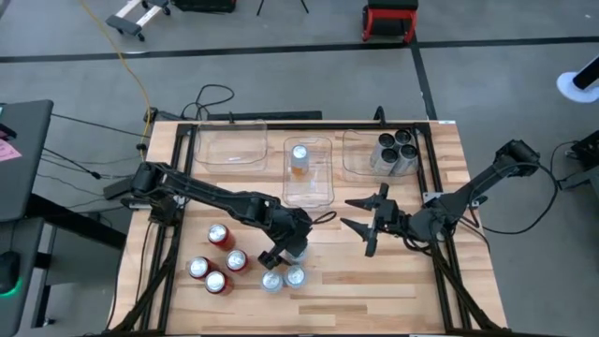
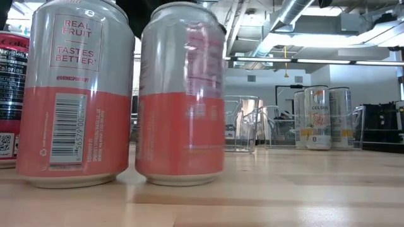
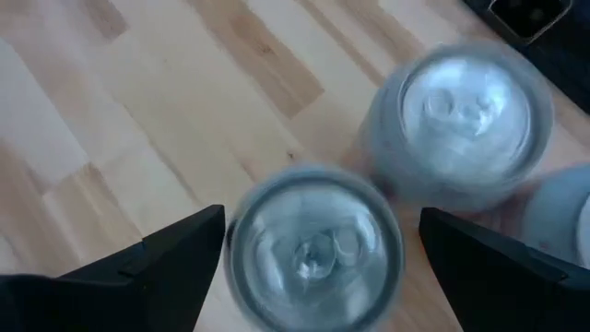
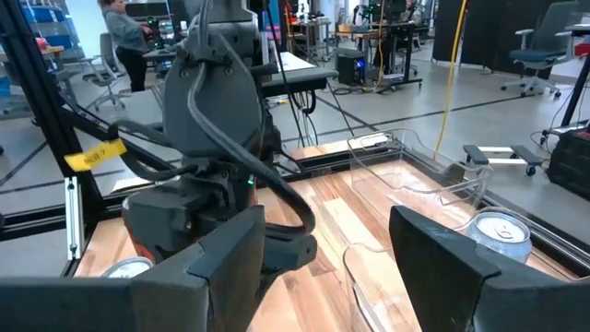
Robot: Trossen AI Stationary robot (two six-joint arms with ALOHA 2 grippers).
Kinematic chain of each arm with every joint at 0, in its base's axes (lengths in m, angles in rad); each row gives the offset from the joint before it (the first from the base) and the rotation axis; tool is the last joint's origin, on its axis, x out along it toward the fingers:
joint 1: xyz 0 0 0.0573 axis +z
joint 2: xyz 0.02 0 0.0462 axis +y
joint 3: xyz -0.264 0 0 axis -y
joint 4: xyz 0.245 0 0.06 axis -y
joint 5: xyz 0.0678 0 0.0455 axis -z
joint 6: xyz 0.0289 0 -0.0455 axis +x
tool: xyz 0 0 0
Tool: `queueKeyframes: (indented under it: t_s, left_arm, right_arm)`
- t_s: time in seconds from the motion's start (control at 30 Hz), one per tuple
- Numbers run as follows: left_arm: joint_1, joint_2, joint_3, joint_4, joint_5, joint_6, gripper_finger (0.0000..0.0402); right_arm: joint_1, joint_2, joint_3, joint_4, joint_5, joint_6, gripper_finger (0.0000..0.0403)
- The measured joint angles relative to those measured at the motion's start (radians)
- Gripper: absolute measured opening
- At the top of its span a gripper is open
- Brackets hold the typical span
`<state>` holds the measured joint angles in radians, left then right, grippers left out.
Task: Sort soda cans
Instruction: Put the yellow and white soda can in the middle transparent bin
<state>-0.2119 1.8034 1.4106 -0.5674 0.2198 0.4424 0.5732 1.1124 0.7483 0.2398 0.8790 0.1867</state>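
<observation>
Surface: a pale wooden table [image 1: 374, 281] with a black frame, set on a grey workshop floor; desks, chairs and a person [image 4: 120, 37] show in the room beyond.
Silver-and-coral cans: two stand near the front edge, just beside each other, the left one [image 1: 271, 280] and the right one [image 1: 295, 275]; the low view catches both up close, upright on the wood.
Left gripper: the left gripper [image 3: 313, 244] hangs right above the farthest-back silver-topped can [image 3: 318, 244], fingers spread wide to either side of its top and clear of it, gripping nothing. From overhead the left gripper [image 1: 284, 251] sits just behind the pair.
Second can top: the neighbouring can [image 3: 461, 120] stands beside the first, and the edge of a third top peeks in beyond it.
Red cans: four of them, loosely grouped to the left of the pair, one [image 1: 219, 235] farthest back, one [image 1: 236, 260] beside it, two [image 1: 198, 269] [image 1: 217, 281] nearer the front.
Middle bin: a clear bin [image 1: 323, 192] at the back centre holds one light can [image 1: 299, 157] with an orange band.
Right bin: a clear bin [image 1: 351, 159] holds silver-white cans with dark tops [image 1: 395, 150], packed tight in its right part.
Left bin: a clear bin [image 1: 229, 145] at the back left.
Right gripper: the right gripper [image 1: 360, 213] waits right of centre, well apart from the cans, fingers splayed and carrying nothing, pointing toward the left arm.
</observation>
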Motion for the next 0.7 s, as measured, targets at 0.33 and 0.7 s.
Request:
queueKeyframes:
  t_s: [0.33, 0.7]
  left_arm:
    - [0.025, -0.002, -0.001, 0.006, -0.020, -0.085, 0.0357]
    - [0.039, 0.050, -0.002, 0.054, -0.035, -0.169, 0.0357]
  right_arm:
    - [0.000, 0.000, 0.000, 0.000, 0.000, 0.000, 0.0255]
    - [0.000, 0.000, 0.000, 0.000, 0.000, 0.011, 0.0255]
